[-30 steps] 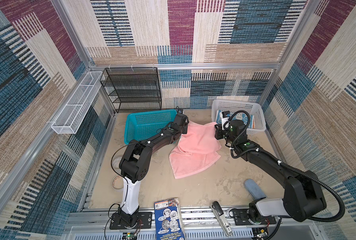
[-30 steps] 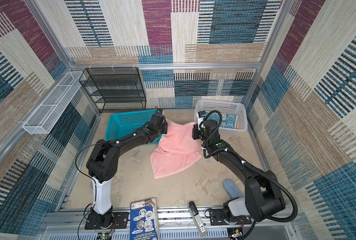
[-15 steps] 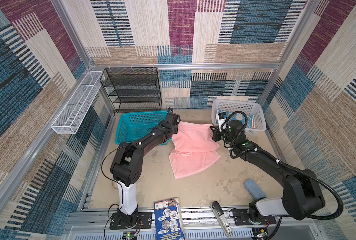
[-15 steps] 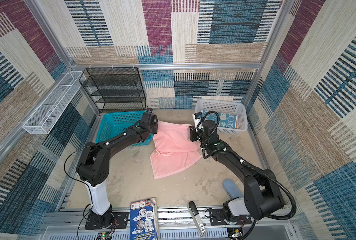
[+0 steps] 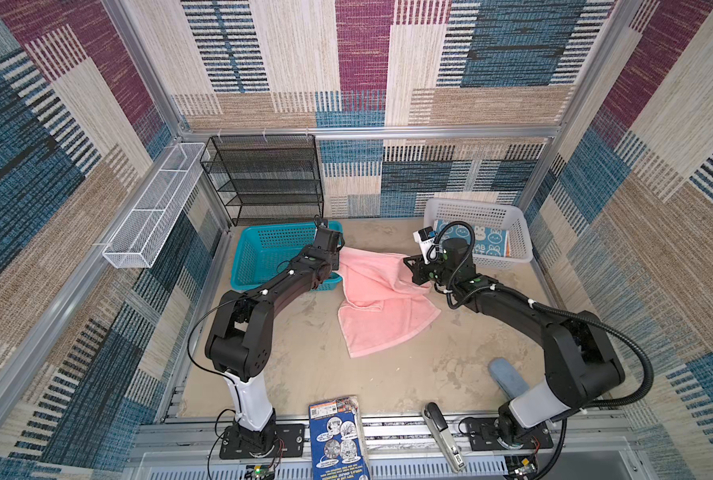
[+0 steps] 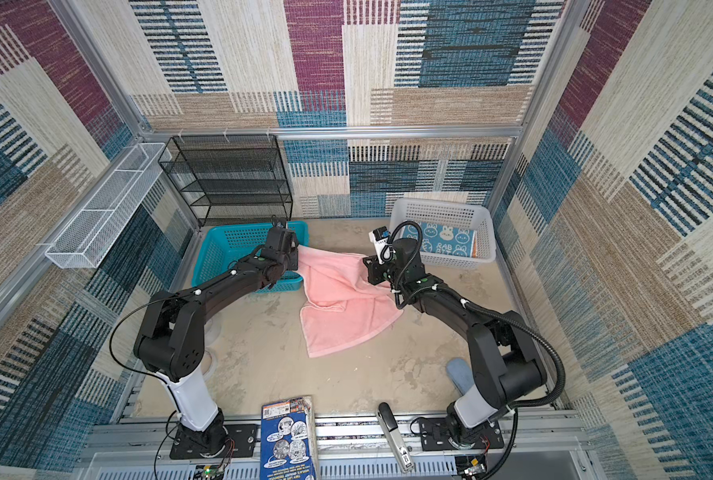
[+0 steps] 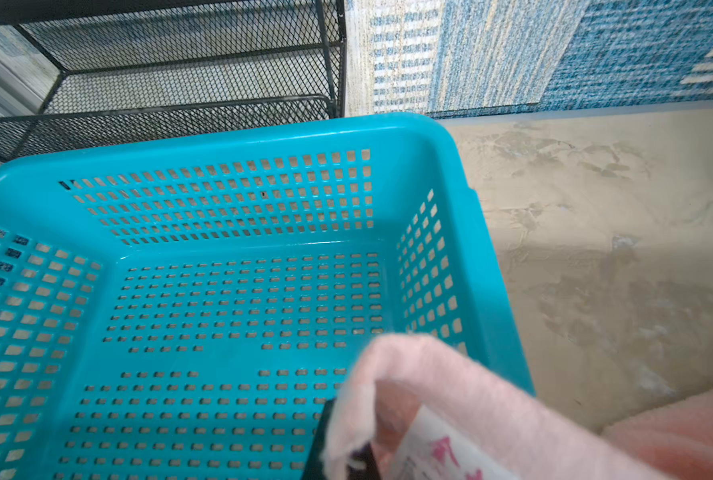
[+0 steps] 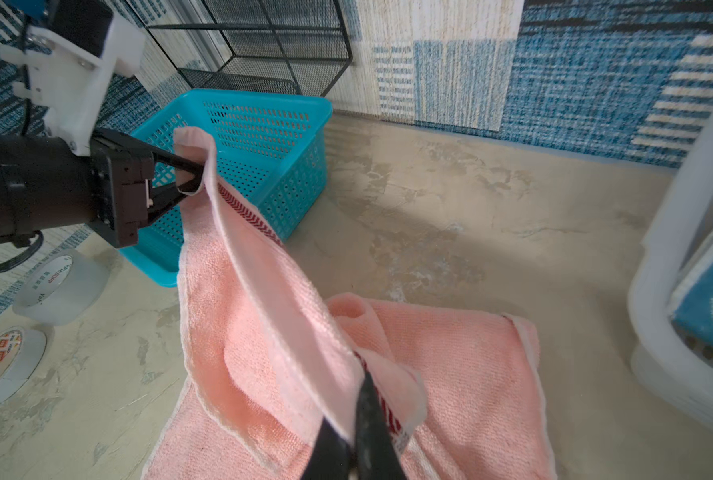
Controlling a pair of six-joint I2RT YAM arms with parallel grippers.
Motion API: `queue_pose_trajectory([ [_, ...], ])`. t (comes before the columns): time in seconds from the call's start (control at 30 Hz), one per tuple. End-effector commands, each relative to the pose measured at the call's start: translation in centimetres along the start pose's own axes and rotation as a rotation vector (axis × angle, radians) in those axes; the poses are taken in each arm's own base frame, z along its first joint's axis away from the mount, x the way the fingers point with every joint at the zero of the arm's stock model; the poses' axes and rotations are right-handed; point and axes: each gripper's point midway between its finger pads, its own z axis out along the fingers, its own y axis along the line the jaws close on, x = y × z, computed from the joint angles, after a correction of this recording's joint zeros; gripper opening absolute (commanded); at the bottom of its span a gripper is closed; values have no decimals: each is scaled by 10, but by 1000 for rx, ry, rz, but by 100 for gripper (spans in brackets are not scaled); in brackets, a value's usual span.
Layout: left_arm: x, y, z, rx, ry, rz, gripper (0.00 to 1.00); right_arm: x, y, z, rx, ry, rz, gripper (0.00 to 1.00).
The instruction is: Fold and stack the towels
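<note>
Two pincers share one cloth. In both top views the pink towel spans the middle of the desk. Its near half lies flat, and its far edge is lifted between the arms. We see the left pincer clenched on one far corner, at the side of the teal basket that faces the towel. The right pincer is clenched on the other corner, just beside the white basket. A blue towel with white rabbit print lies inside that white basket. Open desk lies between the towel and the arm bases. A black mesh shelf stands against the back wall, behind the teal basket.

The left wrist view adds the teal basket's glossy, perforated floor and walls. It also shows the towel corner draped over one dark finger, with a white label printed in pink. We cannot see both fingers there.

The right wrist view shows the left pincer from the side, its fingers pinched on the corner. The lifted hem runs as a band to the right pincer's own fingers, which are closed on it. Only here do we see a red herringbone stripe along the hem and the looped terry pile. A clear tape roll and a white tape roll sit on the desk beside the teal basket.
</note>
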Motion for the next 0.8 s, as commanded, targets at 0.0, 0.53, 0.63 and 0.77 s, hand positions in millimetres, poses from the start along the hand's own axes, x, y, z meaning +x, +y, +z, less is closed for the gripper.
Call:
queue_pose_trajectory([
  [0.0, -8, -4, -8, 53, -41, -27, 0, -10, 5, 12, 10, -38, -2, 0],
  [0.53, 5, -147, -27, 535, 68, -113, 0, -16, -62, -25, 427, -105, 97, 0],
  [0.63, 28, -148, -5, 457, 162, -85, 0, -14, -62, -29, 428, -110, 102, 0],
  [0.77, 48, -135, 15, 341, 225, -51, 0, -12, -56, -29, 395, -110, 100, 0],
])
